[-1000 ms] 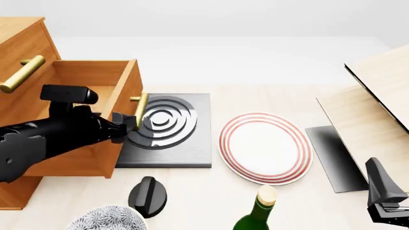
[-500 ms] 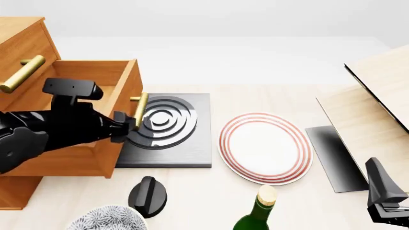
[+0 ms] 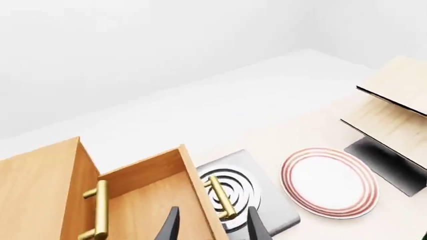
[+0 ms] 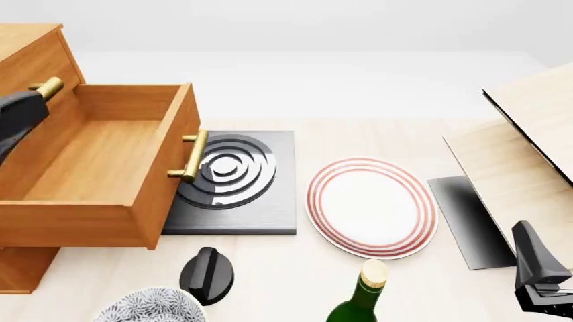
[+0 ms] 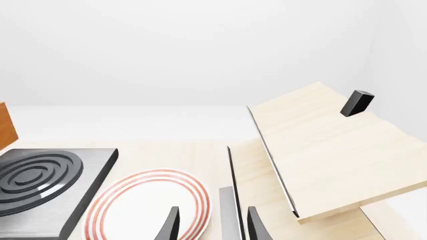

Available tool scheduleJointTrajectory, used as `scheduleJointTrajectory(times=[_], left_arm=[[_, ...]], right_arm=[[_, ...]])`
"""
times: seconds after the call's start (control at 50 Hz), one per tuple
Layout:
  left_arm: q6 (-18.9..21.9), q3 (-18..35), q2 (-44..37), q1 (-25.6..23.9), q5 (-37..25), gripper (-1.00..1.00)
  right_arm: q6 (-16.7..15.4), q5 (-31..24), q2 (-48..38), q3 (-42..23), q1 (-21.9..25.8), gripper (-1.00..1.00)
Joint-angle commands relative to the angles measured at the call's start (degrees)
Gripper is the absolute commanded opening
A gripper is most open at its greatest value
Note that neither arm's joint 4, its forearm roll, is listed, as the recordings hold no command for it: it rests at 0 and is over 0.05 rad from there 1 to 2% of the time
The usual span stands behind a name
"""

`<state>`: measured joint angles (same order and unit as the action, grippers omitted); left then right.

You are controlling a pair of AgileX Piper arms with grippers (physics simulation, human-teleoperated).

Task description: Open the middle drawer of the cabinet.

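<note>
The cabinet (image 4: 36,60) stands at the table's left. Its middle drawer (image 4: 98,161) is pulled far out and empty, its brass bar handle (image 4: 190,156) over the hob's edge. In the left wrist view the drawer (image 3: 150,200) and its handle (image 3: 220,197) lie below my left gripper (image 3: 213,227), which is open, empty and touches nothing. Only a dark piece of the left arm (image 4: 18,121) shows at the front view's left edge. My right gripper (image 4: 537,275) is open and empty at the front right corner; it also shows in its wrist view (image 5: 212,225).
A black hob (image 4: 241,181) lies beside the drawer front, then a red-ringed plate (image 4: 372,206). A black knob (image 4: 206,272), a patterned bowl (image 4: 147,307) and a green bottle (image 4: 363,295) stand along the front. Pale wood panels (image 4: 528,147) and a dark sheet (image 4: 470,218) fill the right.
My left gripper has left the drawer handle and drawn back up and to the left, almost out of the front view. The drawer has stayed open. The right arm has not moved.
</note>
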<state>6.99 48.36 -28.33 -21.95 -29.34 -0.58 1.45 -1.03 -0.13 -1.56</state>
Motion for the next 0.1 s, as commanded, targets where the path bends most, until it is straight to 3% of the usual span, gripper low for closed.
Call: scheduleJointTrajectory(times=[0.02,0.1], left_arm=[[6.54,1.24,14.08,5.53,-6.62,1.00],[6.91,1.42,18.22,7.24,-8.77,1.00]], right_arm=[[0.15,-0.27,0.12,-0.01,0.22,1.00],[0.14,-0.29,0.14,-0.01,0.22,1.00]])
